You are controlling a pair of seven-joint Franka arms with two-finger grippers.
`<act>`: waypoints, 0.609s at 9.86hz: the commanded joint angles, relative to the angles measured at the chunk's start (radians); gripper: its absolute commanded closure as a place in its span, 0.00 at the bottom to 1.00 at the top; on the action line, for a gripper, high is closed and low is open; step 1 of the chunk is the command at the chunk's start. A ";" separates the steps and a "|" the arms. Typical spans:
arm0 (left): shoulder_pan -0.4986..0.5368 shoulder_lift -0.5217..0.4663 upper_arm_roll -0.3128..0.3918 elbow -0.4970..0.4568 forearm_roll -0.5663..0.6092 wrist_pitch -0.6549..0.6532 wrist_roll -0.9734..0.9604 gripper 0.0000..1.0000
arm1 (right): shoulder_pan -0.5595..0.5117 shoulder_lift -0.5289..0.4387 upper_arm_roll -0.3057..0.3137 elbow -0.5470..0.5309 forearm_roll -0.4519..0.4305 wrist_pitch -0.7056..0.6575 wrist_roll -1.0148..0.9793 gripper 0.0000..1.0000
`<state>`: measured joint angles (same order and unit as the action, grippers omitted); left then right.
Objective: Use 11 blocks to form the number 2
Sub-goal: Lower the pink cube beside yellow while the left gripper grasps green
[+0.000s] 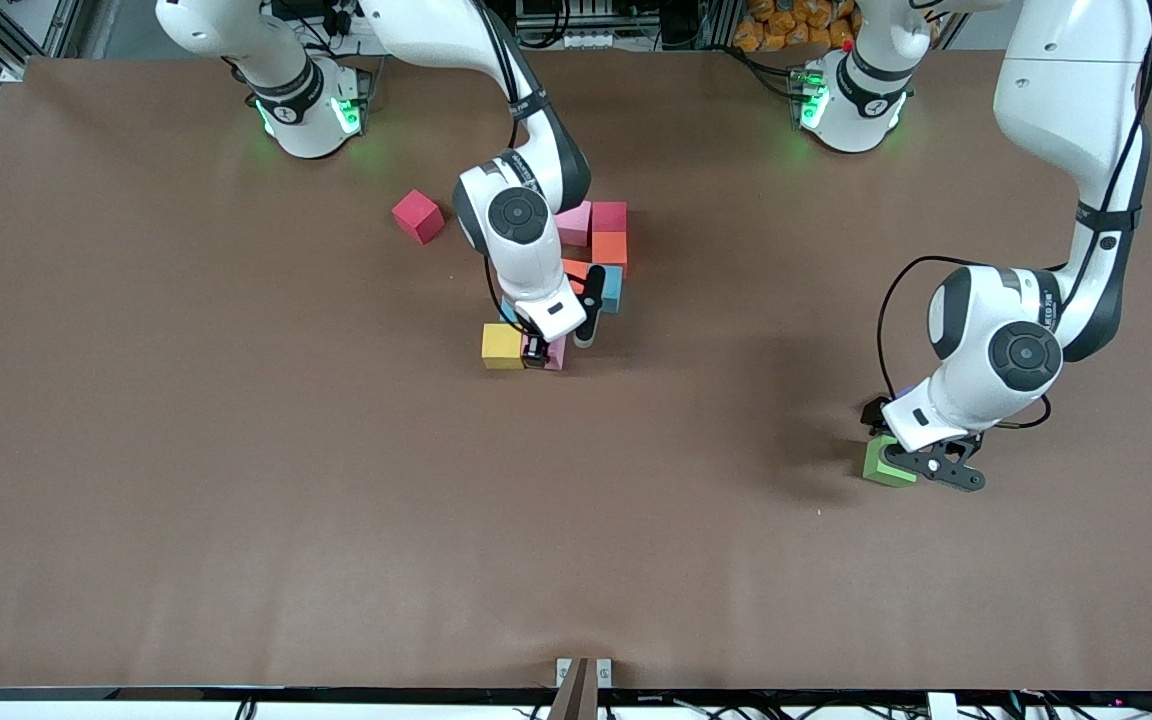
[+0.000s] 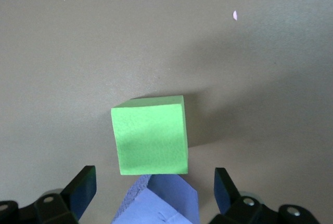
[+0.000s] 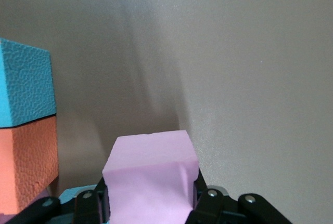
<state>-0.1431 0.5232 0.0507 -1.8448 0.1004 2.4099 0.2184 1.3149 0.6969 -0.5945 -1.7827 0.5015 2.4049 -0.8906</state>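
Right claw (image 1: pixel 542 352) clamps pink block (image 3: pixel 151 180); left claw (image 2: pixel 151 195) wide.

One cube (image 1: pixel 502 346) touches the cluster (image 1: pixel 596 250); another (image 1: pixel 418 216) lies apart.

Place: robotics lab
Evidence: two white arms (image 1: pixel 526 215) bolted along a brown table (image 1: pixel 236 500); aluminium framing and cables (image 1: pixel 576 25) past the bases
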 commanded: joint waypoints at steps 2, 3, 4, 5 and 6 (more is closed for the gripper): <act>-0.003 0.027 0.014 0.025 0.007 0.021 0.013 0.00 | 0.017 -0.013 -0.004 -0.038 -0.009 0.051 0.021 0.74; -0.003 0.035 0.014 0.027 0.007 0.021 0.013 0.00 | 0.015 -0.004 -0.004 -0.037 -0.009 0.063 0.021 0.74; -0.003 0.044 0.014 0.032 0.007 0.023 0.013 0.00 | 0.012 -0.002 -0.002 -0.037 -0.009 0.065 0.021 0.74; -0.001 0.054 0.015 0.035 0.006 0.029 0.013 0.00 | 0.012 0.001 -0.002 -0.037 -0.008 0.065 0.021 0.74; -0.001 0.060 0.015 0.036 0.005 0.032 0.013 0.00 | 0.012 0.004 -0.001 -0.034 -0.006 0.066 0.022 0.74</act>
<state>-0.1431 0.5631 0.0599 -1.8301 0.1004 2.4329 0.2186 1.3157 0.7066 -0.5931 -1.8019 0.5015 2.4558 -0.8886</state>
